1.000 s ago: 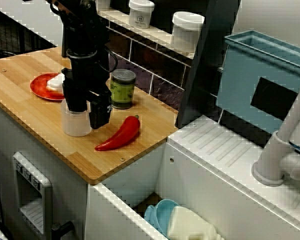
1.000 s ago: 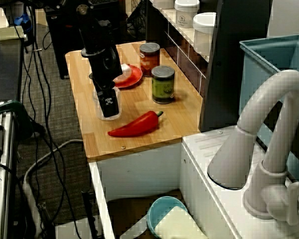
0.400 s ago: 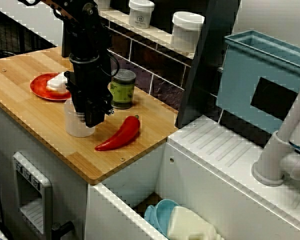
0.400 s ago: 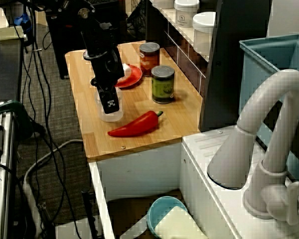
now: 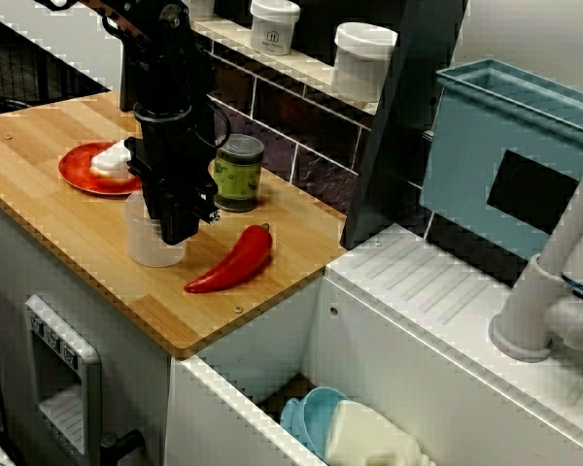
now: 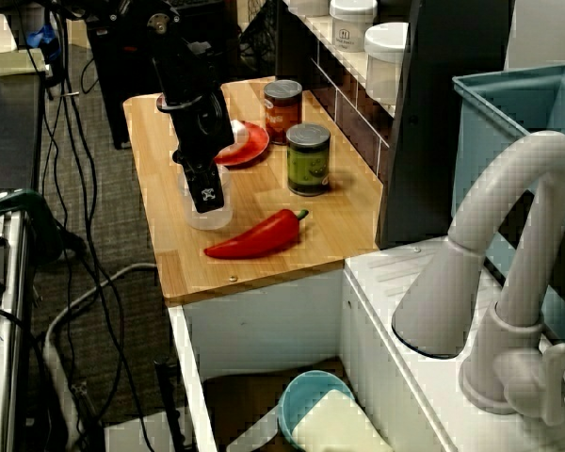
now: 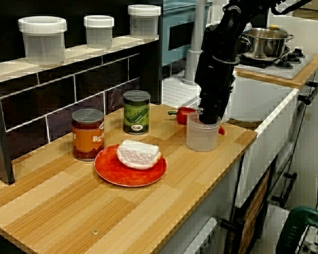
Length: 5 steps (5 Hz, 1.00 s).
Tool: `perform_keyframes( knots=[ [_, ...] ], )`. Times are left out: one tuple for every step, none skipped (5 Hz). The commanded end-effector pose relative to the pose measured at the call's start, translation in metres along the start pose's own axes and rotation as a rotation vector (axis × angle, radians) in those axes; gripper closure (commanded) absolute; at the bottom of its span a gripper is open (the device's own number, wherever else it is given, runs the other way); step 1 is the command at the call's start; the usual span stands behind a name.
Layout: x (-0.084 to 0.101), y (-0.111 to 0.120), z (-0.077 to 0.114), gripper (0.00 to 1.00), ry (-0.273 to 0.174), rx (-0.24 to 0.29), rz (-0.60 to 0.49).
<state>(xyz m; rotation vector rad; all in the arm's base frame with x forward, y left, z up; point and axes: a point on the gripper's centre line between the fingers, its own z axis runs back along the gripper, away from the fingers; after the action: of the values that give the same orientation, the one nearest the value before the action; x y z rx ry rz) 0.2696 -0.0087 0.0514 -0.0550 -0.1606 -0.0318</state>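
My black gripper points straight down at the rim of a clear plastic cup on the wooden counter. Its fingers are drawn together on the cup's right wall, one seemingly inside and one outside. The view over the faucet shows the gripper covering most of the cup. In the view from the counter's far end the gripper dips into the cup. A red pepper lies just right of the cup.
A green can stands close behind the gripper, an orange jar further along the wall. A red plate bears a white block. White lidded tubs line the shelf. The sink holds a blue bowl; a faucet rises beside it.
The fingers, spread on either side of the cup's wall a second ago, have come together on it. The cup has shifted slightly toward the pepper and the arm has stayed in place.
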Motion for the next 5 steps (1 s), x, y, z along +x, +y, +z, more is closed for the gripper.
perform_keyframes(
  knots=[
    [0.019,0.01,0.036,1.0,-0.03,-0.024,0.015],
    [0.028,0.013,0.049,1.0,-0.039,-0.037,0.025],
    [0.039,0.019,0.051,1.0,-0.043,-0.041,0.041],
    [0.05,0.027,0.052,1.0,-0.045,-0.032,0.05],
    [0.059,0.04,0.056,1.0,-0.059,-0.024,0.066]
  ],
)
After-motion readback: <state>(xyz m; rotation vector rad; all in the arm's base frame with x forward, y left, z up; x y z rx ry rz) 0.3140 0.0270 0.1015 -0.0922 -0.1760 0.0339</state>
